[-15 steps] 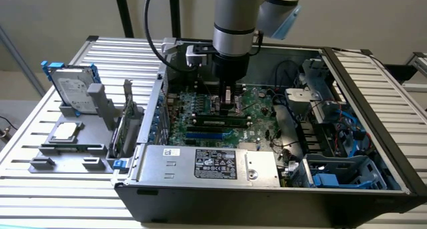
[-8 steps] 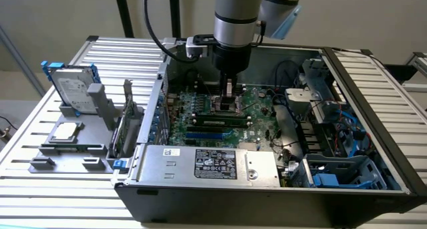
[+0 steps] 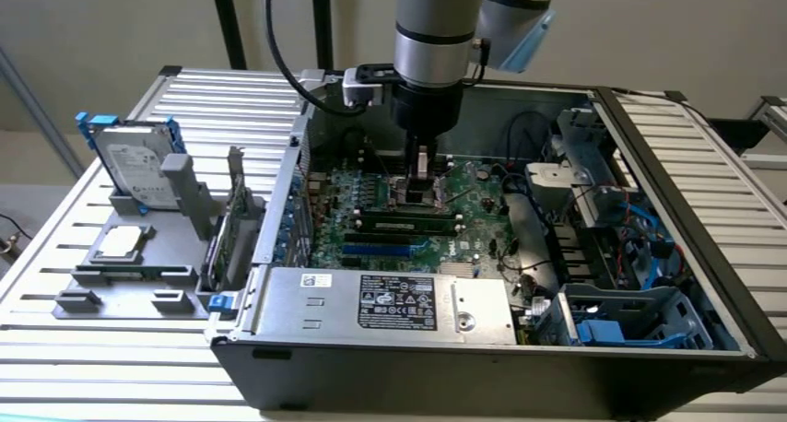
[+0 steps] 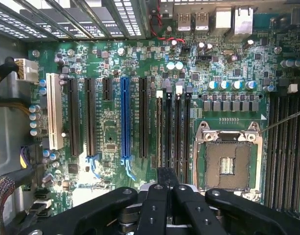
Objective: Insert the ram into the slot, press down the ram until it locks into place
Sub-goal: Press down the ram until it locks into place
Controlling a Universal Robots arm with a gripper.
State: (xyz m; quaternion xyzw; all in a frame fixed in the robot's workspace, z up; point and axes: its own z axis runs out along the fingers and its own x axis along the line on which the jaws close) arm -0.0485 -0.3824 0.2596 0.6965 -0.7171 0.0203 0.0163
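Observation:
The ram (image 3: 404,223), a green stick with black chips, stands on edge in the bank of black memory slots (image 3: 406,212) on the motherboard inside the open case. My gripper (image 3: 425,193) hangs straight down over that bank, its tip just above the ram's upper edge; contact cannot be told. In the wrist view the parallel black slots (image 4: 168,132) with pale end clips run away from my gripper (image 4: 167,178). Its black fingers are shut together with nothing visible between them.
A blue slot (image 4: 125,117) and black card slots lie beside the memory bank, and an open CPU socket (image 4: 227,164) on the other side. The power supply (image 3: 369,302) and cables (image 3: 615,219) crowd the case. Outside, a grey fixture (image 3: 87,288) holds a hard drive (image 3: 135,169) and a bracketed card (image 3: 234,228).

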